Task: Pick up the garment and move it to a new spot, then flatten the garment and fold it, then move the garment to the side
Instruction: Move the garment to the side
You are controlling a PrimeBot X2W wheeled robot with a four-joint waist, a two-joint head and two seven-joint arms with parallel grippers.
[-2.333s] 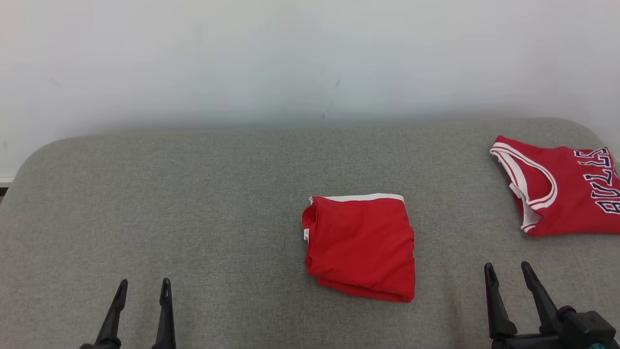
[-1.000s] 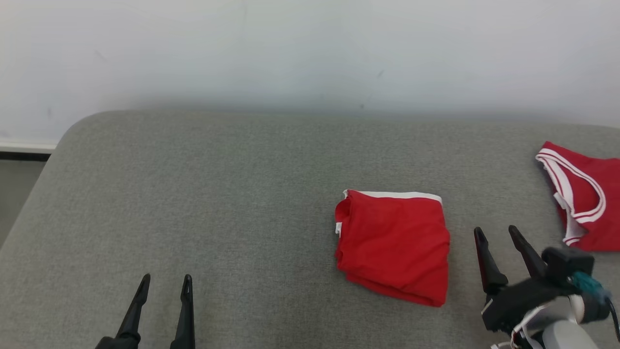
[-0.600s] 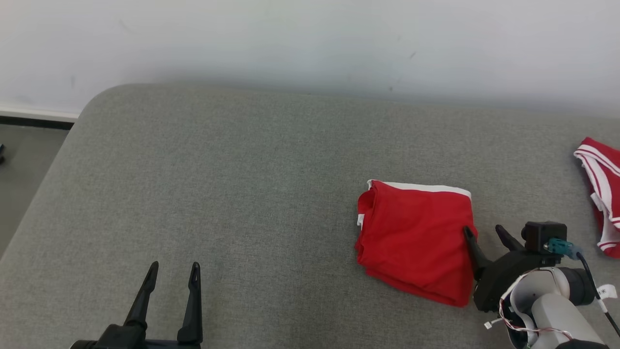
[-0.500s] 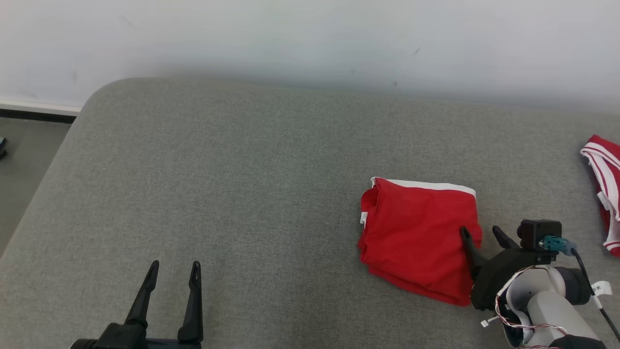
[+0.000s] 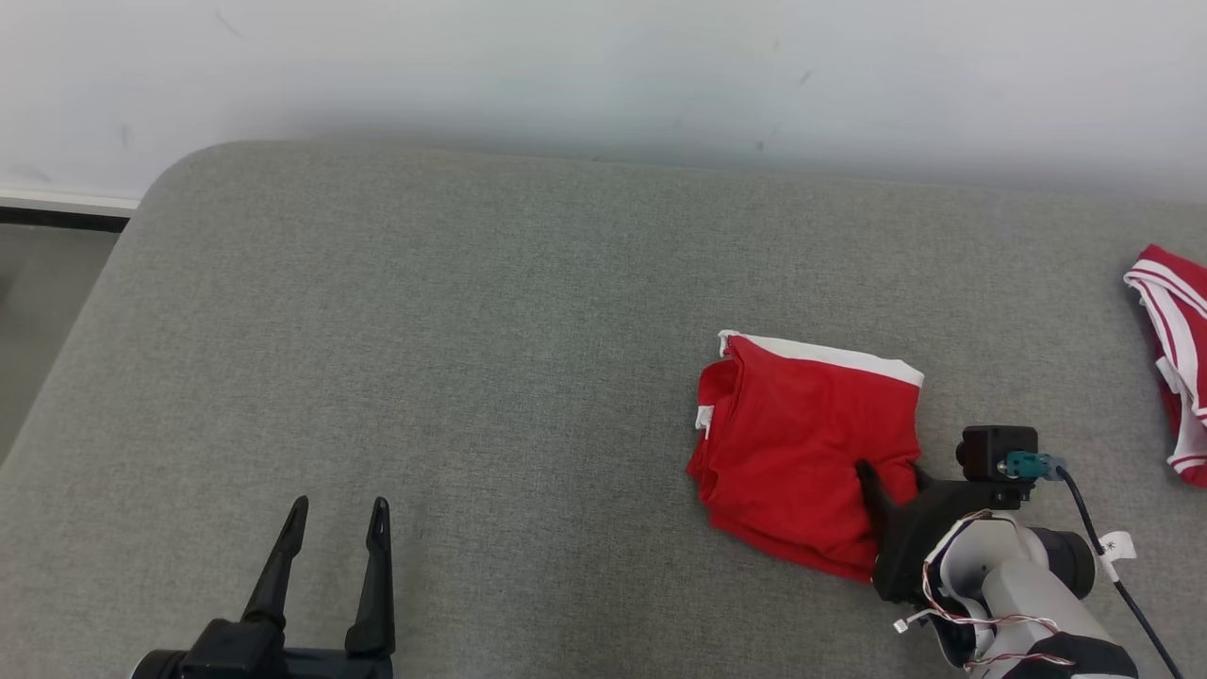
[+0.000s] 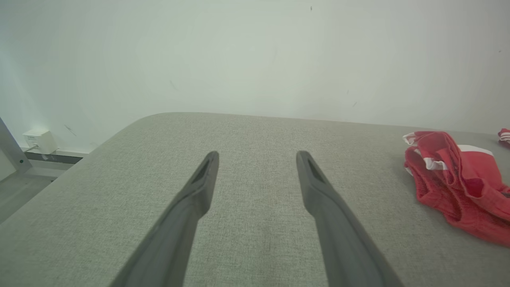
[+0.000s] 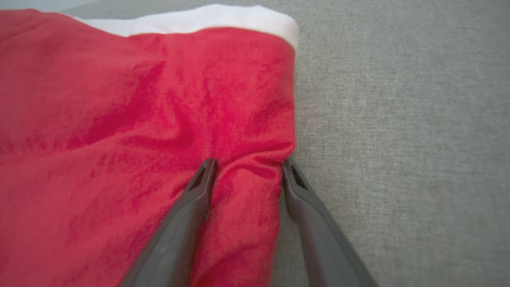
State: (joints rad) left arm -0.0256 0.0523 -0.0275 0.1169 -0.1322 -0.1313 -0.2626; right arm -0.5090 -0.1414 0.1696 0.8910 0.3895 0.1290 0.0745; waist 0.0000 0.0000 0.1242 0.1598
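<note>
The folded red garment (image 5: 801,453) lies on the grey padded surface (image 5: 471,330), right of centre. The right gripper (image 5: 891,471) straddles its right edge, fingers spread, with a puckered ridge of cloth between them; a firm pinch cannot be confirmed. The left gripper (image 5: 339,509) stands well apart, fingers spread, holding nothing.

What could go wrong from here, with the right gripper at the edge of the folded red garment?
The right gripper straddles only the edge of the folded red garment with a white band, cloth puckering between its open fingers: it may pinch just the top layers, so the fold could open on lifting.
</note>
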